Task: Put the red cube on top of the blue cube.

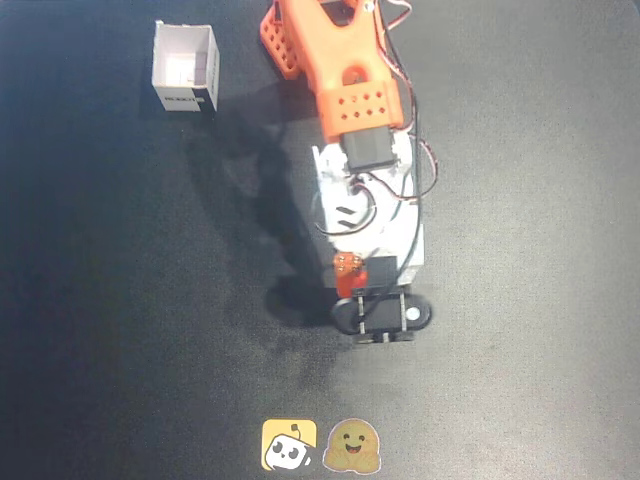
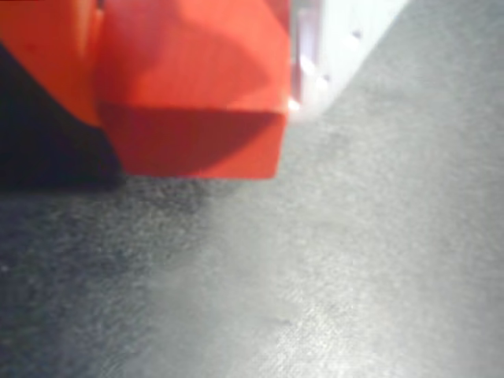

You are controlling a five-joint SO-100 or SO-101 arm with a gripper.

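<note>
In the wrist view the red cube [image 2: 197,102] fills the upper left, close to the camera. It sits between an orange finger [image 2: 47,55] on its left and a white finger [image 2: 331,47] on its right, and both touch it. My gripper [image 2: 197,79] is shut on the cube, just over the dark table mat [image 2: 315,276]. Whether the cube rests on the mat or hangs slightly above it I cannot tell. From overhead, the orange and white arm [image 1: 365,190] reaches down the middle and the cube shows at its end, left of the black part. The blue cube is out of view.
A white open-topped box [image 1: 185,68] stands at the upper left of the overhead view. Two stickers, one yellow [image 1: 290,445] and one a smiling face [image 1: 353,447], lie at the bottom edge. The arm's base [image 1: 300,40] is at the top.
</note>
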